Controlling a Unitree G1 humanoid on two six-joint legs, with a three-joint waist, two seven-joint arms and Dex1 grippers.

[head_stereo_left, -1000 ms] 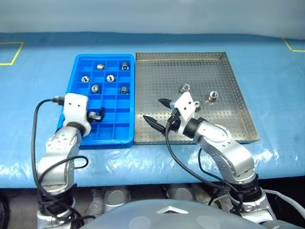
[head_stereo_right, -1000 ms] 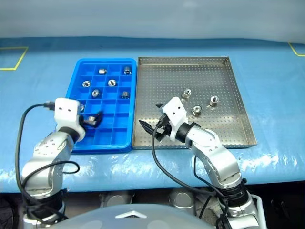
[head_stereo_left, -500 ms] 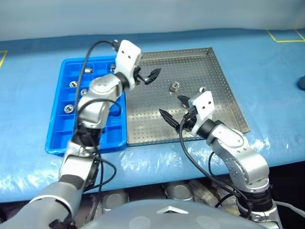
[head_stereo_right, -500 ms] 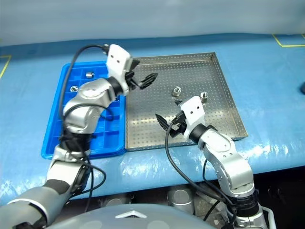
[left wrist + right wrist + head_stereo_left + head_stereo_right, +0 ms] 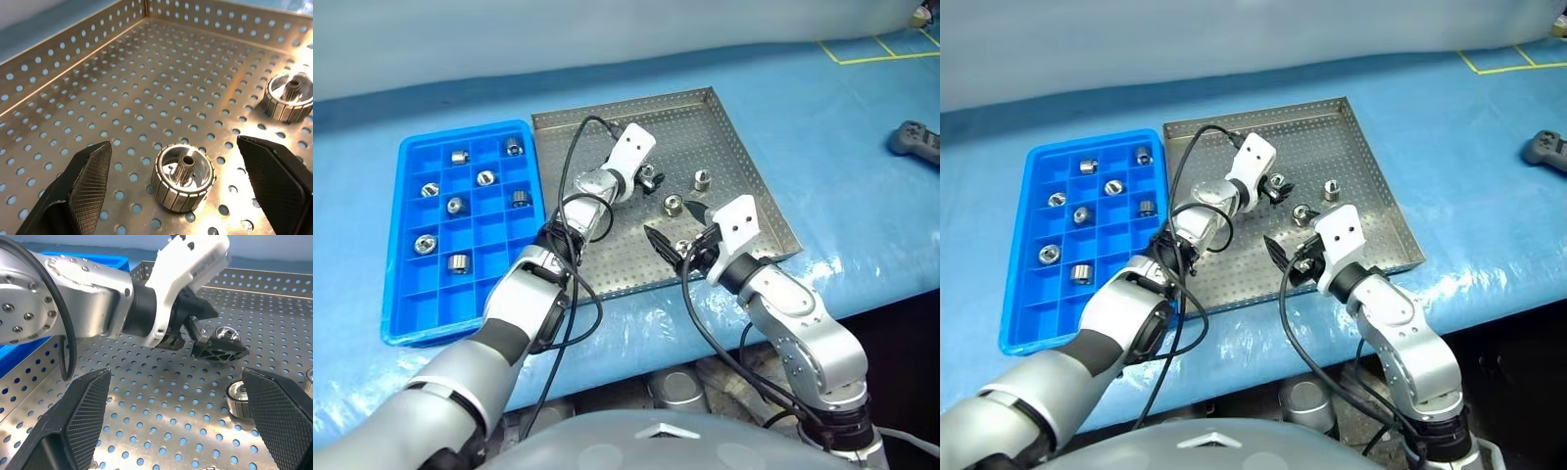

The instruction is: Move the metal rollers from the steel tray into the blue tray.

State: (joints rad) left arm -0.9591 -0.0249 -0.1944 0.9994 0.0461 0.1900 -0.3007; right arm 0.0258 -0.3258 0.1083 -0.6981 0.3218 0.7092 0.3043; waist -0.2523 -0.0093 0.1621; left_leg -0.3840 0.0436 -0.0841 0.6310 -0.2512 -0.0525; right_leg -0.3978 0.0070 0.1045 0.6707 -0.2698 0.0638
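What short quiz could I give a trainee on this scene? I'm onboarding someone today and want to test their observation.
1. True or false: the left gripper is shut on the small shiny silver metal roller between its fingers.
2. How many rollers lie in the bright blue plastic tray with square compartments? A: two. B: eight. C: fifteen.
3. Over which tray do the left gripper and the right gripper both hang?

Key
1. False: it is open, with one finger on each side of the roller.
2. B.
3. The large square perforated steel tray.
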